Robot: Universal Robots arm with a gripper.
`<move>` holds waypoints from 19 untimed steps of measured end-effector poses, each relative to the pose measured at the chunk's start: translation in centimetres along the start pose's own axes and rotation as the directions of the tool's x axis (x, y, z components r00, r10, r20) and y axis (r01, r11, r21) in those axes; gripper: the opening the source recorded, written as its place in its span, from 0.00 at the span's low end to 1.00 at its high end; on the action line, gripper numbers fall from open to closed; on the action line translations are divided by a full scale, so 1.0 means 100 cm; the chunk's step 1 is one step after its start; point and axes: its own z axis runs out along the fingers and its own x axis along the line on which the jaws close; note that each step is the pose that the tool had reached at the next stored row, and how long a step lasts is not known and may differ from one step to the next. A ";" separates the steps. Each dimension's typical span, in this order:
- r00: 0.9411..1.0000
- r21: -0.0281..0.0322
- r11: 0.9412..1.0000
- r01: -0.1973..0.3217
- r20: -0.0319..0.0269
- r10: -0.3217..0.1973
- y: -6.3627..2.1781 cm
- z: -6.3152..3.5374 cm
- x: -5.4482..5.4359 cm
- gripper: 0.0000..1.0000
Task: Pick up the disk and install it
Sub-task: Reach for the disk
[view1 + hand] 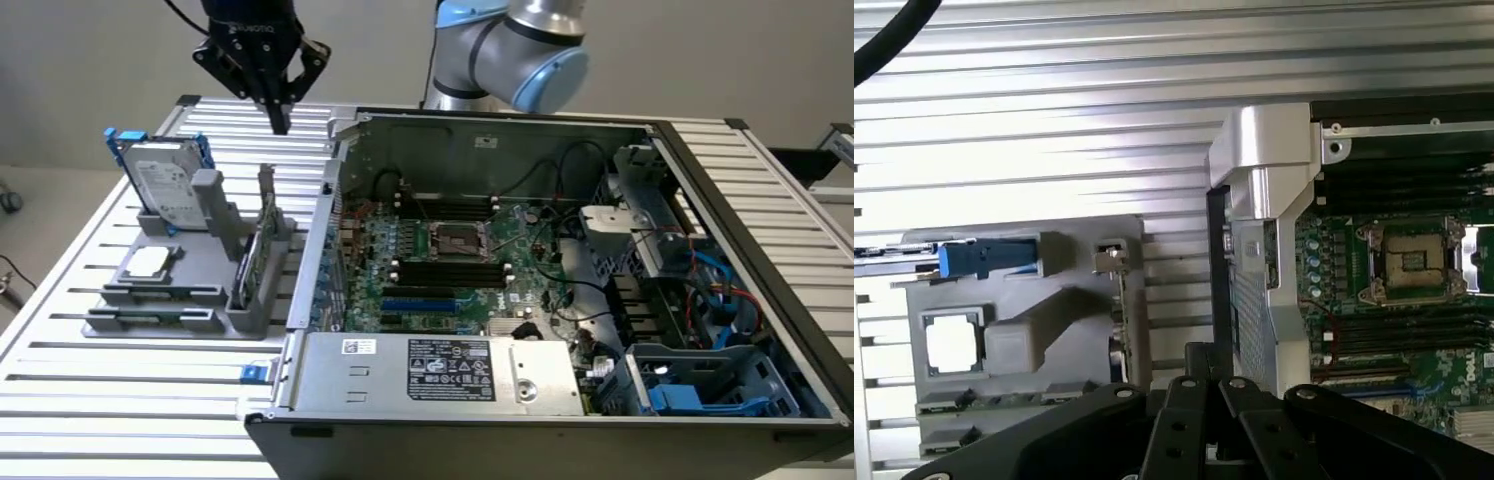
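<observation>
The disk stands upright on its edge in a grey holder at the exterior view's left, its white label facing out and its blue carrier around it. In the wrist view its blue carrier edge shows from above in the holder. My gripper hangs in the air behind the holder, between the disk and the open computer case. It points down, shut, with nothing in it. In the wrist view its black fingers sit pressed together over the case's corner.
A small square silver chip lies in the holder in front of the disk. The case holds a motherboard, a grey labelled power-supply box and blue drive bays at the exterior view's right. The slatted metal table surrounds them.
</observation>
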 end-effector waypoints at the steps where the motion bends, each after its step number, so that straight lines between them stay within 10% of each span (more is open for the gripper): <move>1: 1.000 0.000 1.000 0.000 0.000 0.000 0.0012 0.0007 0.005 0.11; 19: 1.000 0.009 1.000 0.000 0.000 0.000 0.0136 0.0038 0.088 0.11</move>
